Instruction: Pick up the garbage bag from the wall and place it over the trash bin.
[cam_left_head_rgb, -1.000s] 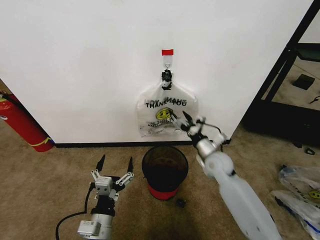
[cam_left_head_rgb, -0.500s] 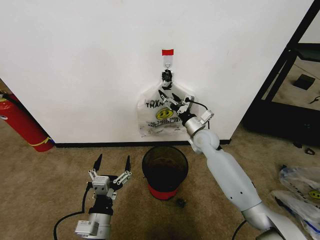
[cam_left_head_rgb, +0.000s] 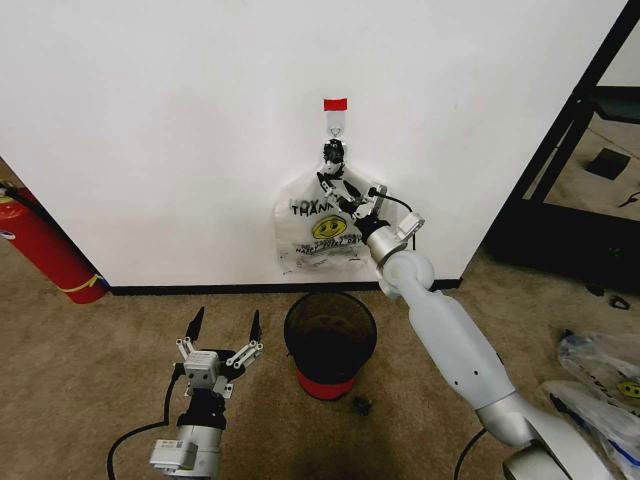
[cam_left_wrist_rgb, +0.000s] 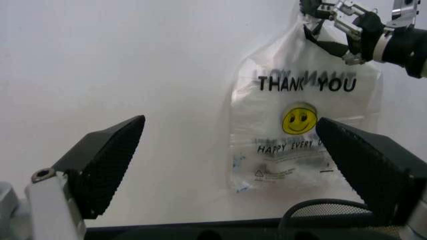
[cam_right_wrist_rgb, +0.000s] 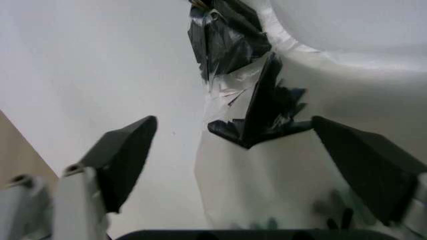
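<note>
- The bag (cam_left_head_rgb: 330, 228) hangs flat against the wall (cam_left_head_rgb: 180, 130) from a hook (cam_left_head_rgb: 335, 125).
- The bin (cam_left_head_rgb: 329, 342) stands on the carpet (cam_left_head_rgb: 90, 370) directly below the bag, just in front of the wall.
- The right gripper (cam_left_head_rgb: 338, 192) is up at the top of the bag, just under the hook, its fingers spread to either side of the bag's gathered neck.
- The left gripper (cam_left_head_rgb: 222, 328) sits low, left of the bin, fingers apart.
- A fire extinguisher (cam_left_head_rgb: 45, 250) leans against the wall far left.
- More bags (cam_left_head_rgb: 605, 385) lie on the floor far right.
</note>
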